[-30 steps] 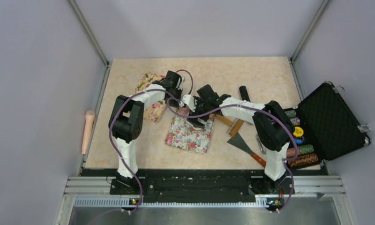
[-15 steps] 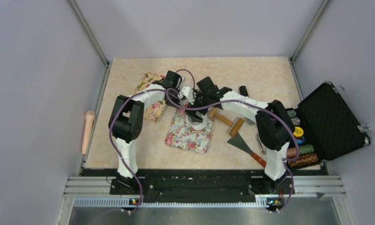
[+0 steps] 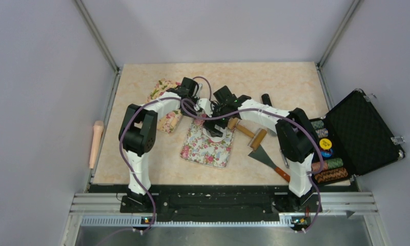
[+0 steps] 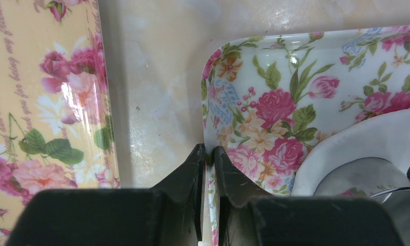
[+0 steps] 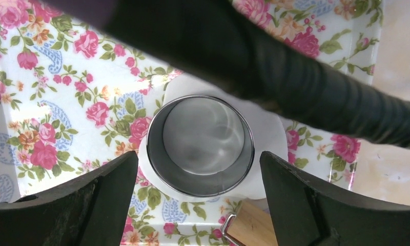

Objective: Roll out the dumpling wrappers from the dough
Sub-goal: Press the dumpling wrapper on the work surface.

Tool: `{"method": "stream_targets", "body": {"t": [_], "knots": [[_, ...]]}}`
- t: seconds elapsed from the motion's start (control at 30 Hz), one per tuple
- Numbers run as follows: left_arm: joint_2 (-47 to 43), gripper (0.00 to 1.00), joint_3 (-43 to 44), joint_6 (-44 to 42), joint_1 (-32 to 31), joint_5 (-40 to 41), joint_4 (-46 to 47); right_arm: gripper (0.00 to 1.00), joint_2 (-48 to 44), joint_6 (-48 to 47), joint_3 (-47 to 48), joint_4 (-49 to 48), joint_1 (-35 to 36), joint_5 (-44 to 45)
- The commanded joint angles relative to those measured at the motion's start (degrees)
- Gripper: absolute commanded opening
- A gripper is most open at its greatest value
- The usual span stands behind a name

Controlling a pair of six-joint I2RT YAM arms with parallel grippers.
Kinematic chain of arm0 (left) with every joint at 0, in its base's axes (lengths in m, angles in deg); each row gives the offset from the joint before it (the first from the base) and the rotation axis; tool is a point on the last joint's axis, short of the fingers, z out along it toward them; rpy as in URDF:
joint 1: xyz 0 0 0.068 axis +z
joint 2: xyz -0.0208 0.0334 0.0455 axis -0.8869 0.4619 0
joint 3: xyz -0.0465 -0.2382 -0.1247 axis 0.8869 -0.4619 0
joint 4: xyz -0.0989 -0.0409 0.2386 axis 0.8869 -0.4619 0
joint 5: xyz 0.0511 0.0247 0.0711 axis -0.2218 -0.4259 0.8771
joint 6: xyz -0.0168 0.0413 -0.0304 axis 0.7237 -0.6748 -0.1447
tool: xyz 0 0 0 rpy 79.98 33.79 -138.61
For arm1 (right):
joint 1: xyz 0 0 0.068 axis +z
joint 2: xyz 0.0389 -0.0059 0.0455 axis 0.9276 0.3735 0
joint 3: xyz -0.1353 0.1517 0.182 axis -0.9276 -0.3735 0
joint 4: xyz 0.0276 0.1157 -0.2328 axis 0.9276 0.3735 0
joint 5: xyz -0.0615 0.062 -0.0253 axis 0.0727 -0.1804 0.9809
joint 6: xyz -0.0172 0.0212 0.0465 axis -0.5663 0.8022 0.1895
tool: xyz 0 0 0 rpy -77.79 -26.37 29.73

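Near bench edge, R of centre: a scraper (image 3: 267, 160), w/ a wooden roller (image 3: 249, 132) just beyond it. Mid-bench: the white floral tray (image 5: 64, 102) carries a sheet of dough (image 5: 267, 133), and a steel ring cutter (image 5: 200, 138) stands upright on it. My R hand (image 5: 199, 154) hangs over the cutter, fingers wide apart, one either side. My L hand (image 4: 208, 154) is narrowed onto the tray's rim, pinching it near the far-L corner. Can't tell if a dumpling wrapper sits cut inside the ring. Farther back, a yellow floral tray (image 4: 44, 102) lies just L.
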Motion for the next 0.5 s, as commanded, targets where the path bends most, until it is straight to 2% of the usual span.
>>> {"method": "stream_targets", "body": {"t": [0.0,0.13,0.33,0.47], "knots": [[-0.99,0.14,-0.24,-0.54,0.47,0.87,0.26,0.88,0.46,0.32,3.02,1.96,0.82,-0.25],[-0.99,0.14,-0.22,-0.48,0.46,0.9,0.27,0.86,1.11,0.42,3.76,1.97,1.12,1.16],[-0.86,0.14,-0.2,-0.54,0.5,0.78,0.33,0.79,2.13,-0.03,3.68,2.26,1.82,2.3],[-0.83,0.14,-0.1,-0.56,0.5,0.77,0.22,0.64,2.48,-0.12,3.36,2.31,2.16,3.29]]}}
